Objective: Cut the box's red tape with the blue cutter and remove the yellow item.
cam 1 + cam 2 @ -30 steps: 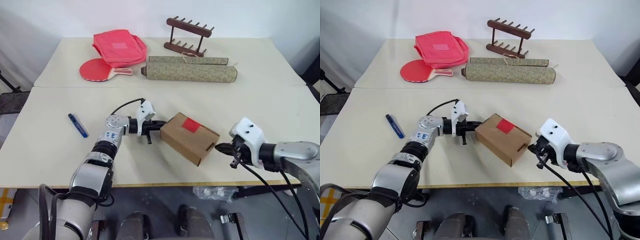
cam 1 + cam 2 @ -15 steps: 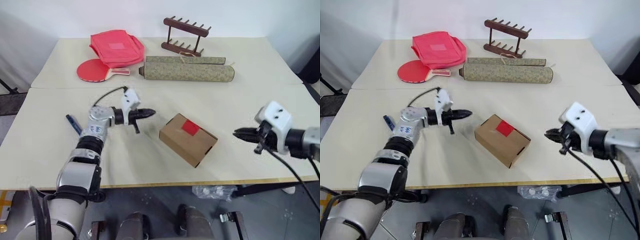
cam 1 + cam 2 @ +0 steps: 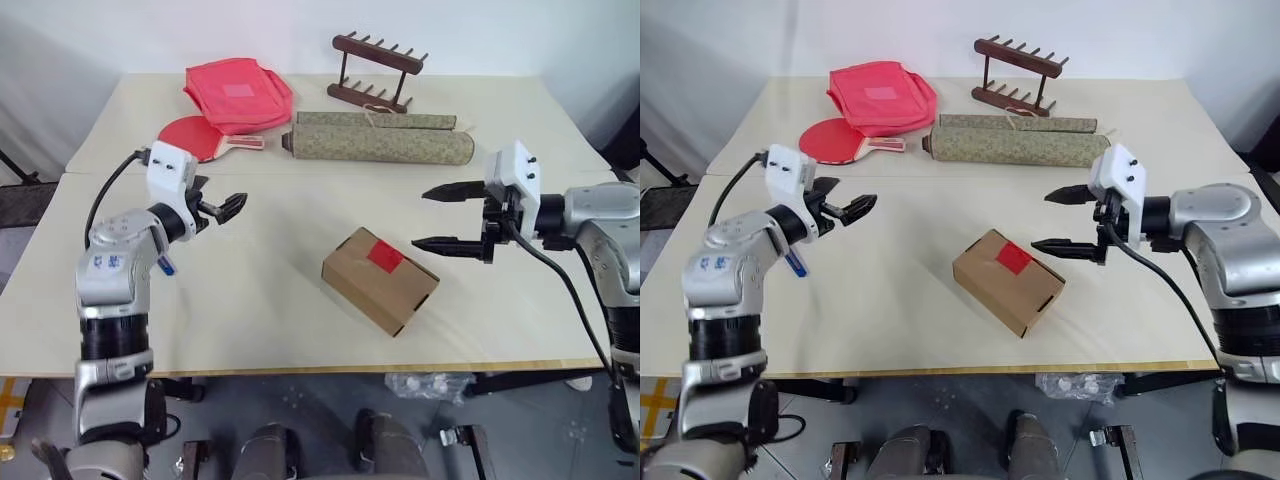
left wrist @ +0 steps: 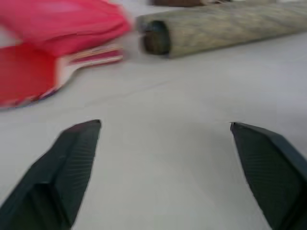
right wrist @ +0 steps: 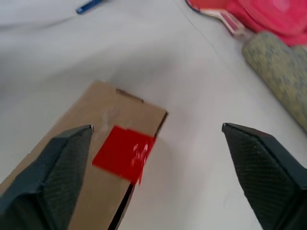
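Box (image 3: 380, 279) sits sealed, red tape (image 3: 384, 257) uncut, both left claw (image 3: 222, 207) and right claw (image 3: 447, 218) spread empty; next, fetch the blue cutter (image 3: 795, 264).

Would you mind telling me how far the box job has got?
Nothing looks done: the red tape sits intact on the closed box. Nothing is in hand: left tool and right tool are open and empty. Fetching the blue cutter, cutting and removing remain.

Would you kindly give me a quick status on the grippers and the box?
Left gripper and right gripper open, empty. Box taped shut, red tape uncut. Blue cutter behind left arm.
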`<action>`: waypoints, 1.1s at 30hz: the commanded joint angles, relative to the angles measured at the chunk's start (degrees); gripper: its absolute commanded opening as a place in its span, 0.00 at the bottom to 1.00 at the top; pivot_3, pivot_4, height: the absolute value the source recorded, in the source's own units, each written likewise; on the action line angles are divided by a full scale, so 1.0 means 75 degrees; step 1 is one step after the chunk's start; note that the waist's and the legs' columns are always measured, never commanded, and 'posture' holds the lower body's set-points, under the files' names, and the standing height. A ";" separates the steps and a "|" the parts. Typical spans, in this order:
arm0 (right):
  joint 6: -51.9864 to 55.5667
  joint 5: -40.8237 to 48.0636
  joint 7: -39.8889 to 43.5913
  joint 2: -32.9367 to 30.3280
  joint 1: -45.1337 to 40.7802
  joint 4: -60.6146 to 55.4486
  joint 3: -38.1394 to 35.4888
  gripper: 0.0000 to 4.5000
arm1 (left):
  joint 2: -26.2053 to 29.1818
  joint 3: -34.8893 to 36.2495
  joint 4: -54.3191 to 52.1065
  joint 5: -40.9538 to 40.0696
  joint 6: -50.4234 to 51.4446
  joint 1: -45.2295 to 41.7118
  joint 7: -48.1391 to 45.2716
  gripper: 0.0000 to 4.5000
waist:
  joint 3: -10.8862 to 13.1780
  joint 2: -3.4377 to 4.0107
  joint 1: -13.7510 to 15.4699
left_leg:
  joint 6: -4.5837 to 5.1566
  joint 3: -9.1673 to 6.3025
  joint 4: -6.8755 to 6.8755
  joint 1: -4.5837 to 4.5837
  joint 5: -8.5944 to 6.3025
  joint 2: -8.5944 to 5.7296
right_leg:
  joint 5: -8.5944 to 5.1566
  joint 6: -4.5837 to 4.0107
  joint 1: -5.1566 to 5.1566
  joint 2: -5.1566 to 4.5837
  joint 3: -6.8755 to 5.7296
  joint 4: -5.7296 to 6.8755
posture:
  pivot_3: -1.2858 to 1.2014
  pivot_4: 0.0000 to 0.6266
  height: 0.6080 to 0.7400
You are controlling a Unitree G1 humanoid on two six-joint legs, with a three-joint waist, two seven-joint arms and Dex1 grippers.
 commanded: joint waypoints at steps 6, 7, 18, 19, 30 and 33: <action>-0.0692 -0.0449 0.0781 0.0326 -0.0904 0.1217 0.0446 1.00 | -0.1913 0.1197 -0.1999 0.0894 0.1513 0.0624 0.3570 0.99 | 0.0001 -0.0004 -0.0011 | 0.0001 0.0010 0.0000 0.0007 0.0001 0.0000 | 0.0000 0.0000 0.0002 -0.0002 0.0023 0.0001 | 0.52 0.24 1.00; -0.0785 -0.0524 0.0869 0.0356 -0.0996 0.1370 0.0508 1.00 | -0.2085 0.1301 -0.2076 0.0977 0.1813 0.0574 0.3823 0.99 | 0.0001 -0.0004 -0.0014 | 0.0002 0.0009 0.0002 0.0007 0.0002 0.0000 | 0.0001 0.0001 0.0003 -0.0002 0.0024 0.0000 | 0.52 0.24 1.00; -0.1217 -0.0928 0.1216 0.0751 -0.1579 0.2242 0.0642 1.00 | -0.3143 0.2188 -0.1525 0.1164 0.2715 0.0016 0.5325 0.99 | 0.0000 -0.0004 -0.0016 | 0.0001 0.0013 -0.0002 0.0009 0.0003 0.0003 | 0.0001 0.0001 0.0001 -0.0004 0.0026 0.0001 | 0.52 0.24 1.00; -0.1250 -0.0959 0.1222 0.0764 -0.1592 0.2277 0.0651 1.00 | -0.3159 0.2199 -0.1433 0.1160 0.2727 0.0005 0.5367 0.99 | 0.0000 -0.0004 -0.0014 | 0.0001 0.0013 -0.0002 0.0009 0.0003 0.0002 | 0.0001 0.0001 0.0001 -0.0004 0.0026 0.0001 | 0.52 0.24 1.00; -0.1295 -0.1055 0.1281 0.0689 -0.1611 0.2289 0.0580 1.00 | -0.3001 0.2569 -0.0662 0.1039 0.2713 -0.0190 0.5552 0.74 | -0.0002 -0.0001 -0.0017 | -0.0002 0.0029 -0.0001 0.0032 0.0009 -0.0001 | 0.0001 0.0000 0.0003 -0.0013 0.0048 0.0025 | 0.52 0.24 1.00; -0.1335 -0.1084 0.1280 0.0670 -0.1632 0.2343 0.0571 1.00 | -0.3001 0.2677 -0.0652 0.0972 0.2826 -0.0144 0.5583 0.66 | -0.0002 0.0000 -0.0036 | -0.0002 0.0036 -0.0002 0.0040 0.0009 -0.0002 | 0.0002 0.0000 0.0003 -0.0014 0.0056 0.0028 | 0.52 0.24 1.00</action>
